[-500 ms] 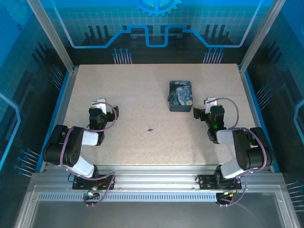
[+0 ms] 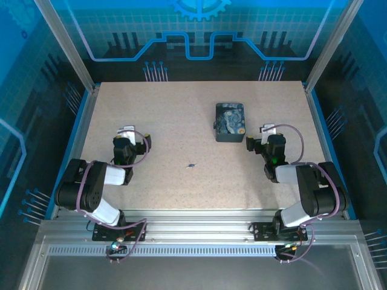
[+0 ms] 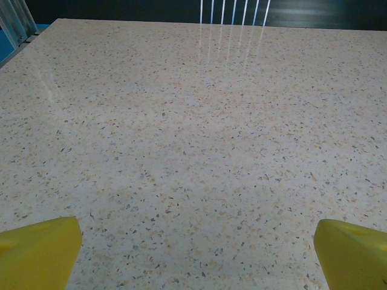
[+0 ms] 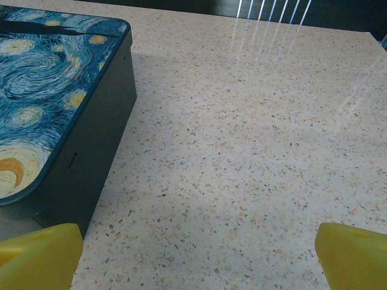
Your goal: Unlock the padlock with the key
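Since nothing has shifted over the last half second, the task looks unstarted: left jaws and right jaws hang spread wide and empty, low over the bench (image 2: pixel 181 103). A small dark thing (image 2: pixel 191 164) (likely the key, too small to be sure) lies mid-bench, well apart from both, its long axis seemingly left-to-right; which end leads I cannot tell. The starry tin (image 2: pixel 230 121) sits just beside the right jaws; whether the padlock hangs on it is unclear.

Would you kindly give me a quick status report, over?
Left tool open, empty, above table. Right tool open, empty, beside closed painted tin. Small dark item mid-table, too small to identify.
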You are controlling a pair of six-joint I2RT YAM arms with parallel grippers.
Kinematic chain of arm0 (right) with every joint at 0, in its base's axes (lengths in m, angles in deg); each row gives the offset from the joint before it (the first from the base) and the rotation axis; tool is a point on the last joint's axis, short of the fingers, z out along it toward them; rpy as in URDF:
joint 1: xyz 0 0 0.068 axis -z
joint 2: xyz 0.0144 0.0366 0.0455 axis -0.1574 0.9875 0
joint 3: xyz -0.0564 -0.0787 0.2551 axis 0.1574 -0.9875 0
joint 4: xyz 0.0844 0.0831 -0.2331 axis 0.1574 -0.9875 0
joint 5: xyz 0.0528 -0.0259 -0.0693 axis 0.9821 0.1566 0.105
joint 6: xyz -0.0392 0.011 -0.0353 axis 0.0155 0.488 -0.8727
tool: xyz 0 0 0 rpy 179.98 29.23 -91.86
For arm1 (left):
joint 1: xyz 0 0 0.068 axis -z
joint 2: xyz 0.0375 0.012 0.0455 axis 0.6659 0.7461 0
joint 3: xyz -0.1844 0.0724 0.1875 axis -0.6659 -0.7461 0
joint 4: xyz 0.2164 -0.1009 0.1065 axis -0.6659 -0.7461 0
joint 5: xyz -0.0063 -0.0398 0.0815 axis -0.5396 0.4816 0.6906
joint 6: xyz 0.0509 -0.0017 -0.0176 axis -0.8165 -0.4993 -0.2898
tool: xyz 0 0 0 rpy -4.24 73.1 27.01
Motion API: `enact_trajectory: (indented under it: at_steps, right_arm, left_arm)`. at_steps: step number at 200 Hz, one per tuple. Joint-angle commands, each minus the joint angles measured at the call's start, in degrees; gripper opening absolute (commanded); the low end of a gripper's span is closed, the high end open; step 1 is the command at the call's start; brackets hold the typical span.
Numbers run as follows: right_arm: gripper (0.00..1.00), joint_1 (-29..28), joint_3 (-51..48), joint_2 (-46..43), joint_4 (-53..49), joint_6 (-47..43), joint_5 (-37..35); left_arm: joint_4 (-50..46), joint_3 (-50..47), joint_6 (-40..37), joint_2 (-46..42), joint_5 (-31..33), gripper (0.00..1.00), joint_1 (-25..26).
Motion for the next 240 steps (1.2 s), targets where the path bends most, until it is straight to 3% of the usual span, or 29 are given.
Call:
enact_trajectory:
  at_steps: [1,137,162,178,204,240]
  right_arm:
    - [1.00,0.67,0.79,-0.02,1.08,0.53,-0.43]
    - [1.00,0.65,0.79,-0.02,1.10,0.53,-0.41]
    - [1.00,0.67,0.73,-0.21,1.41,0.57,-0.61]
    - [1.00,1.02,2.43,-2.31,-3.38,0.82,-0.05]
    - [1.00,0.36,8.13,-7.13,-17.76,1.78,-2.95]
    - [1.00,0.69,10.89,-14.72,-27.29,8.02,-3.06]
  left_arm:
    - [1.02,1.04,-0.41,-0.23,-0.71,0.99,-0.02]
    - [0.69,1.25,-0.17,-0.18,-0.98,0.99,-0.17]
    - [0.11,1.40,0.96,-0.44,-3.52,0.99,-1.78]
    - [-0.78,0.92,1.27,-2.50,-2.50,0.99,-1.77]
    - [-11.01,3.83,1.61,-8.54,1.07,0.99,-1.27]
    - [-27.61,11.14,6.61,-14.60,6.26,0.99,-0.90]
